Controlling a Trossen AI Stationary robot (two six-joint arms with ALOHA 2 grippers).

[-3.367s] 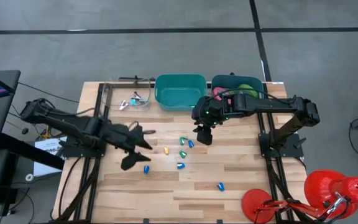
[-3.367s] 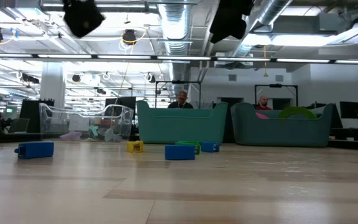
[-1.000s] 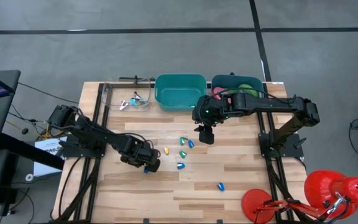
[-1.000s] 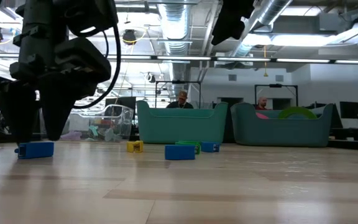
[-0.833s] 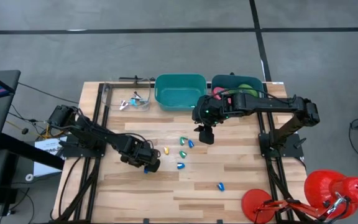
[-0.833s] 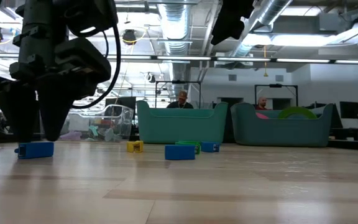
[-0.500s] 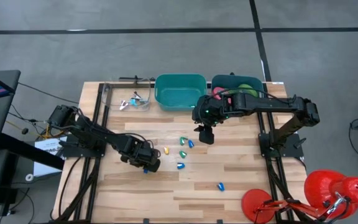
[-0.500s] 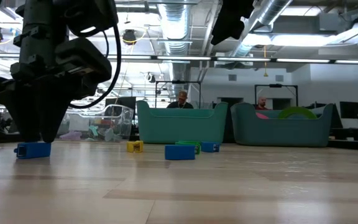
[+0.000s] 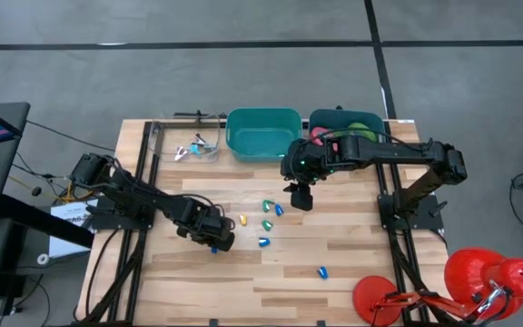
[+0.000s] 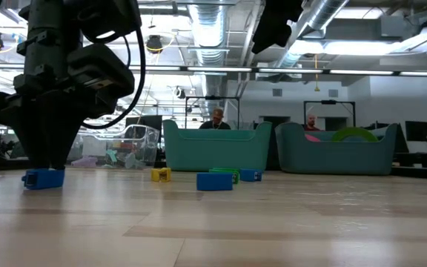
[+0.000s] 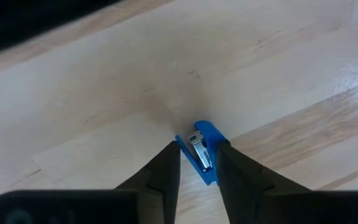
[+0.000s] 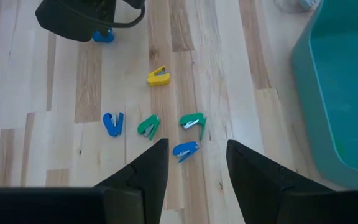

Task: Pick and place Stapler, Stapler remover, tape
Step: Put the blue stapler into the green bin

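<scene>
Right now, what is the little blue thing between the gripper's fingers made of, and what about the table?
The blue stapler looks like glossy plastic with a small silvery metal part in its middle, judging by the shine. The table looks like pale wood: its planks show grain lines and seams. The left gripper straddles the stapler.

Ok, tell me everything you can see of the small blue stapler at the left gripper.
The blue stapler is a small blue plastic piece with a silvery metal strip along its top. It lies flat on the wooden table, on the left arm's side, apart from the other coloured pieces. The left gripper is down over it, one dark finger on each side, pressing its sides. In the low view it sits on the tabletop.
</scene>
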